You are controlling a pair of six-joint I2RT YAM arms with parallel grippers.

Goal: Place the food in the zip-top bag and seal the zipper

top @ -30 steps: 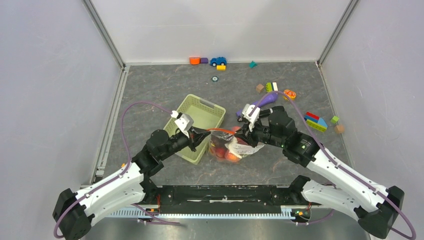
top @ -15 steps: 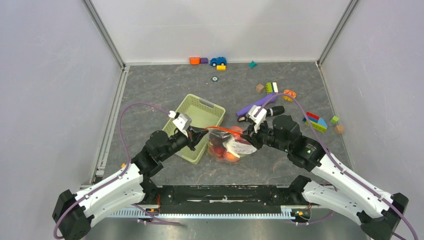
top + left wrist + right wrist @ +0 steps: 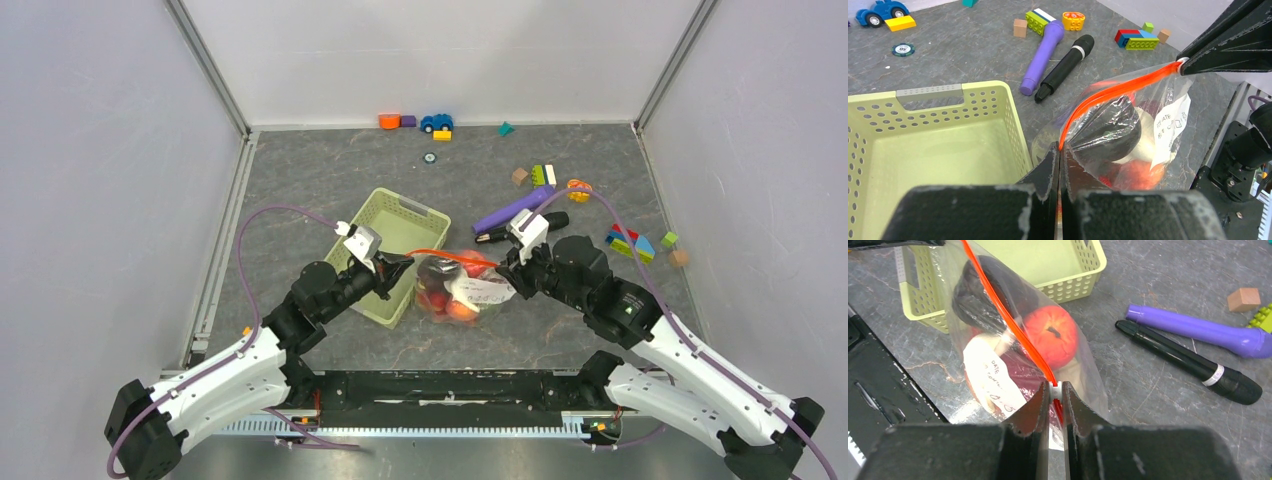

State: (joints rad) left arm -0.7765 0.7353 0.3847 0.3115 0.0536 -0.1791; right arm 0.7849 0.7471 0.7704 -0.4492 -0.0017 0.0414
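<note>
Our left fingers (image 3: 1058,152) were squeezed shut on one end of the orange zipper (image 3: 1113,92). Our right fingers (image 3: 1054,392) were squeezed shut on the other end. The zipper ran in a tight line between them, with only a small bend near the left end.

Under the zipper hung the clear bag (image 3: 468,292). Its bottom seemed to sit on the desk (image 3: 300,170), between our two arms and just beside the green basket (image 3: 410,208). The food (image 3: 1050,335) was inside the bag. We could see a red apple, a dark piece and something white behind the label. A black microphone (image 3: 1188,360) and a purple microphone (image 3: 1198,330) lay on the desk past the bag, well out of our way.

We thought the food part was done and the job now was to close the zipper. We could not tell if the two sides of the zipper were already pressed together all the way along.

To do this well, we thought one set of fingers should hold its end firmly. The other set should slide slowly along the zipper, pinching as it went. The zipper should be tight, but not pulled too hard, or the thin bag could slip out or tip over. The food should sit low, away from the zipper.
</note>
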